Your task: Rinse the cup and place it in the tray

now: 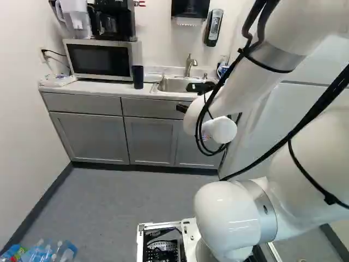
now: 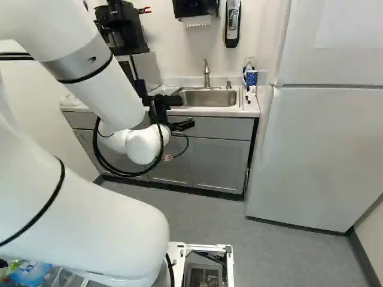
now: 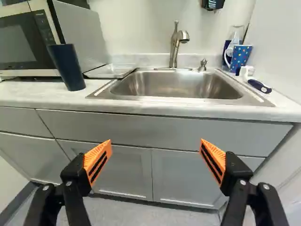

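Observation:
My gripper point(image 2: 187, 112) is raised in front of the counter by the sink. In the wrist view the gripper point(image 3: 155, 143) stands wide open, nothing between its orange pads. A dark blue cup point(image 3: 68, 67), also in the left base view as a cup point(image 1: 138, 77), stands upright on the counter beside the microwave, ahead of the gripper and off to one side. Between cup and sink lies a shallow clear tray point(image 3: 109, 71). The steel sink point(image 3: 176, 85) and its faucet point(image 3: 175, 44) are ahead, beyond the cabinet fronts.
A microwave point(image 1: 102, 59) carries a coffee maker point(image 1: 113, 21). On the sink's other side are a dotted blue mug point(image 3: 241, 56) and a brush point(image 3: 256, 84). A fridge point(image 2: 317, 149) stands beside the counter. Bottles point(image 1: 46, 253) lie low near the base.

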Robot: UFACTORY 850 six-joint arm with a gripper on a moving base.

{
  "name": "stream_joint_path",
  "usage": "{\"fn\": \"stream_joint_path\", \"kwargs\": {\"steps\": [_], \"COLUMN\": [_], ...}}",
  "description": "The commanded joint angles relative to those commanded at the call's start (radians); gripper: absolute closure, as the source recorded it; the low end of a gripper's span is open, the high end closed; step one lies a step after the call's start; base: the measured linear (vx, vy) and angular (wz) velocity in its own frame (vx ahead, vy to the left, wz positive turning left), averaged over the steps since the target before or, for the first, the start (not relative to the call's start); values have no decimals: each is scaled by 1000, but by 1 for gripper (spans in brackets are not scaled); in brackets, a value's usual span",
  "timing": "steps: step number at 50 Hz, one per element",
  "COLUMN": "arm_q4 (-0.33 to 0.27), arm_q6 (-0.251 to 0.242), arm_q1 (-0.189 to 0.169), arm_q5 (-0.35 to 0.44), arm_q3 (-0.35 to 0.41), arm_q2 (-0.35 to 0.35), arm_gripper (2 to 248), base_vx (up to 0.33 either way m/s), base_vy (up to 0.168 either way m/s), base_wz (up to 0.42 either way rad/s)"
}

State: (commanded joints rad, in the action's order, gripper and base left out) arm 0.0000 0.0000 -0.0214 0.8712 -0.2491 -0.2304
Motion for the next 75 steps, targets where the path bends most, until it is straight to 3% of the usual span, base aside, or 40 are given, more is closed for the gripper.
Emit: {"fn": "stream_joint_path", "kwargs": {"steps": [75], "arm_q4": [0], "arm_q6": [0], "arm_q1": [-10], "arm_q5": [-212], "arm_q3": [-147], "arm_q2": [-34], "arm_gripper": [3], "base_vx": [0], "base_vy": [0], "base_wz": [0]}}
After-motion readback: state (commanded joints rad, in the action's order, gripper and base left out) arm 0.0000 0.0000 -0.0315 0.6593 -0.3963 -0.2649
